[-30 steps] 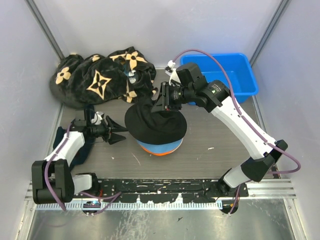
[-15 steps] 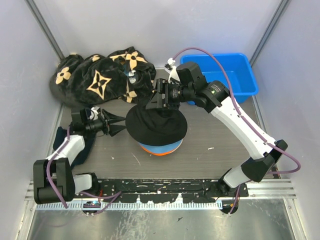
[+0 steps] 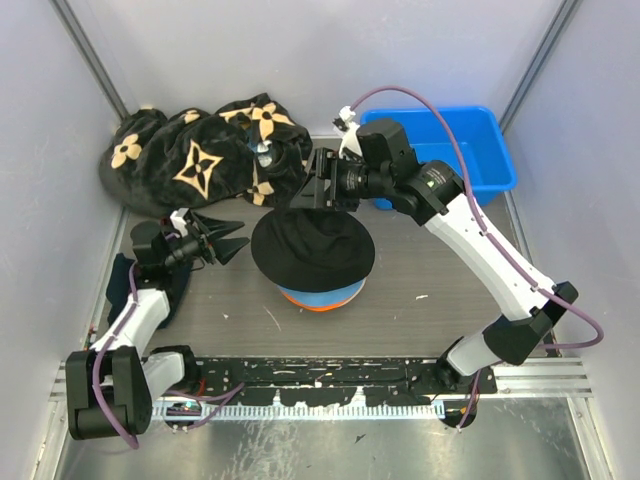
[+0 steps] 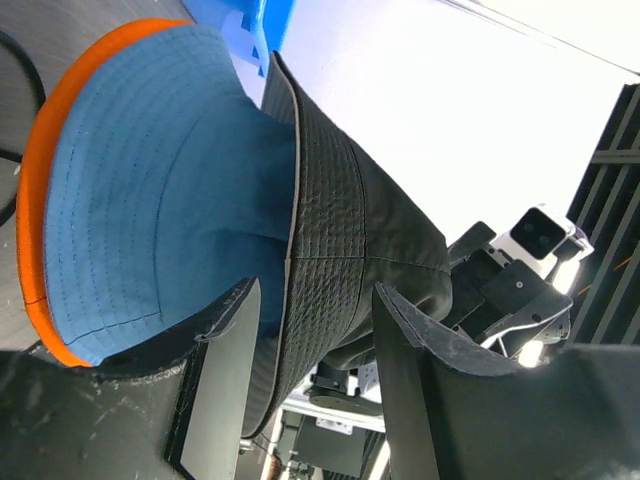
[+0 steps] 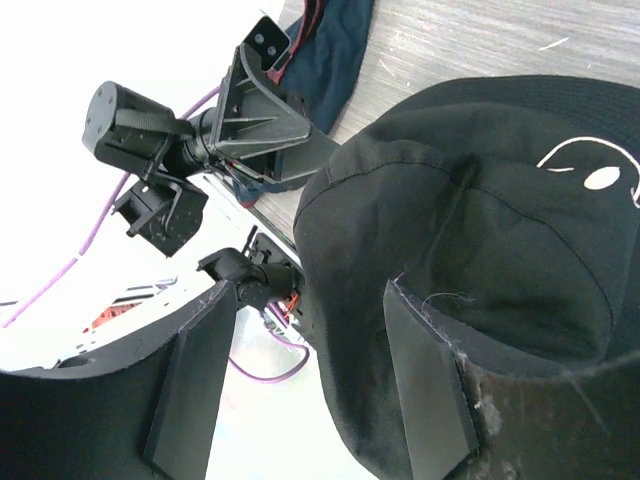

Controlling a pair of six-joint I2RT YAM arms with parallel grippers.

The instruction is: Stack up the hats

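Note:
A black hat [image 3: 312, 250] lies on top of a stack in the middle of the table, over a light blue hat [image 3: 322, 295] and an orange hat [image 3: 312, 306] whose rims show below it. No beige hat is in view. My right gripper [image 3: 312, 190] is open and empty, just behind and above the black hat [image 5: 480, 230], apart from it. My left gripper [image 3: 234, 240] is open and empty, level with the stack's left edge. In the left wrist view the black brim [image 4: 330, 230] stands between the open fingers, with the blue hat [image 4: 150, 190] and orange rim [image 4: 40, 150] beside it.
A large black cloth with tan flower motifs [image 3: 200, 155] is heaped at the back left. A blue bin [image 3: 465, 145] stands at the back right. A dark navy garment [image 3: 150, 290] lies under my left arm by the left wall.
My right gripper has let go of the black hat and drawn back and up; the hat has settled flat on the stack. My left gripper has moved back and slightly left.

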